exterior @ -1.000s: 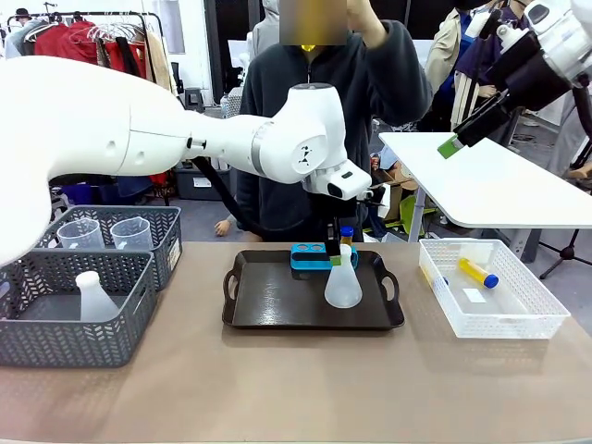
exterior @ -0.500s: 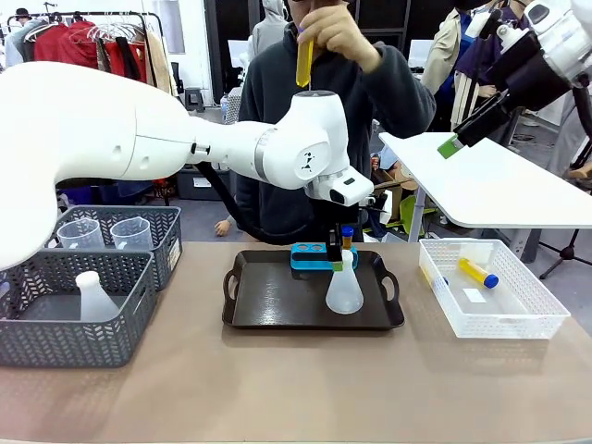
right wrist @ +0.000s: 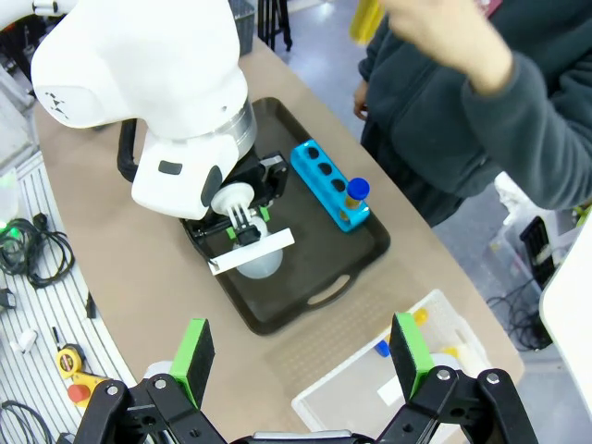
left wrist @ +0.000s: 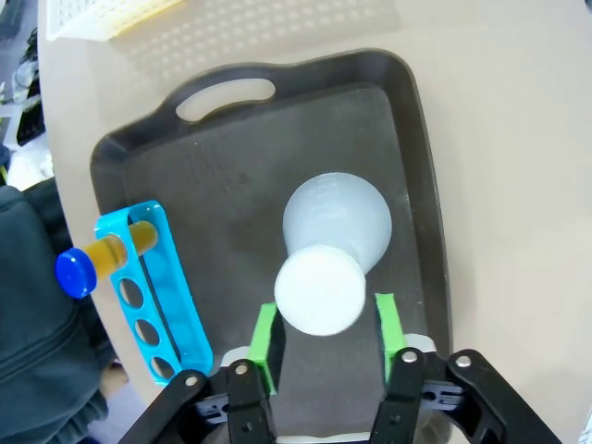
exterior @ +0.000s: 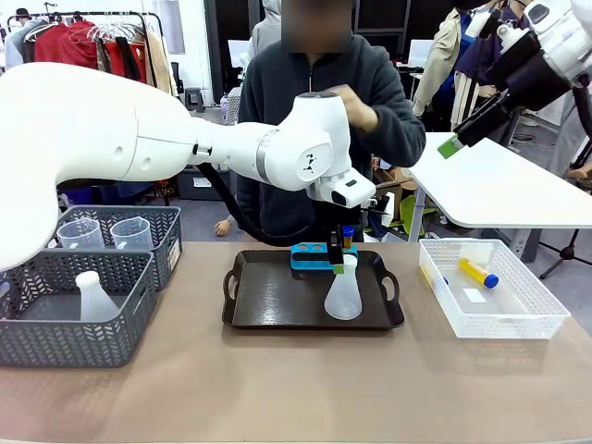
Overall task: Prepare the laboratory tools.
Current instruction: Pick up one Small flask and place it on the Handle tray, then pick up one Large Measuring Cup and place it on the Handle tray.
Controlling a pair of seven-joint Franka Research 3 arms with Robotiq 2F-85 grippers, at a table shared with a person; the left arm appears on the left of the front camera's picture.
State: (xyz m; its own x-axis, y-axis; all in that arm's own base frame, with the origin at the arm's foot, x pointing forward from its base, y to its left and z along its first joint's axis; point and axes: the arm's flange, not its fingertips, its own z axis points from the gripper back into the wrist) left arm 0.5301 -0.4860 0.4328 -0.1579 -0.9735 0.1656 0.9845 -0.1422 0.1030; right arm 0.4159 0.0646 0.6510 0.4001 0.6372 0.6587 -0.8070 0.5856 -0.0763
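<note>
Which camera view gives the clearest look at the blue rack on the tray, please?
The left wrist view: the blue rack sits close, all four holes countable, one holding a tube. The right wrist view shows it whole but smaller. In the front view the flask and left gripper hide part of it.

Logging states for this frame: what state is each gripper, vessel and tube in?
conical flask: upright on the black tray.
left gripper: open, straddling its neck, apparently clear of it.
right gripper: open, empty, raised.
blue rack: one hole filled, three empty.
racked tube: capped, upright.
basket tube: capped, lying flat in the white mesh basket.
beakers: upright, empty.
spare flask: upright in grey basket.
</note>
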